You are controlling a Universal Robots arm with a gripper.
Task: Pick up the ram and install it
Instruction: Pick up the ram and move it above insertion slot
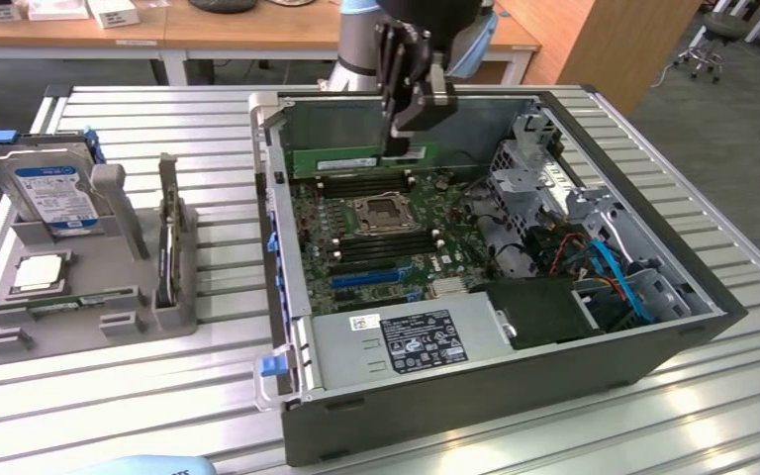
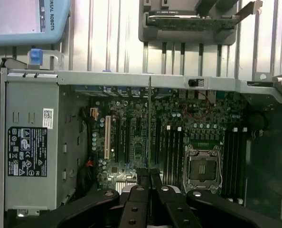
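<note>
Pincer [image 1: 404, 146] is closed on the ram [image 1: 340, 158], gripping it near one end of its long top edge. The stick is level and on edge, green with a white sticker on the face.

I'm holding it above the open computer case [image 1: 394, 421], over the motherboard [image 1: 353, 247] near the middle of the case. It hangs between the memory slots beside the processor socket [image 1: 383, 213] and the expansion slots. Its lower edge touches no slot.

In the wrist view the stick is edge-on, a thin line running out from my fingertips across the board, parallel to the slots.

Surface: the case lies on its side, open face up, on a bench [image 1: 142, 396] of ribbed aluminium slats, pale grey and glossy, with light reflecting off them. The power supply [image 1: 407, 341] with its label sits in the near corner of the case. Blue cables [image 1: 617, 282] run along the case on the exterior view's right.

On the exterior view's left, on the same bench, is a grey holder [image 1: 123, 252]. A hard drive [image 1: 56, 193] with a blue label stands upright in it. A square silver chip [image 1: 40, 272] lies flat in a recess in front of the drive.

Room: wooden desks [image 1: 222, 35] stand behind the bench, with white boxes [image 1: 114, 12] on top. There is grey carpet floor [image 1: 736, 109] and an office chair [image 1: 711, 45] at the back on the exterior view's right.
</note>
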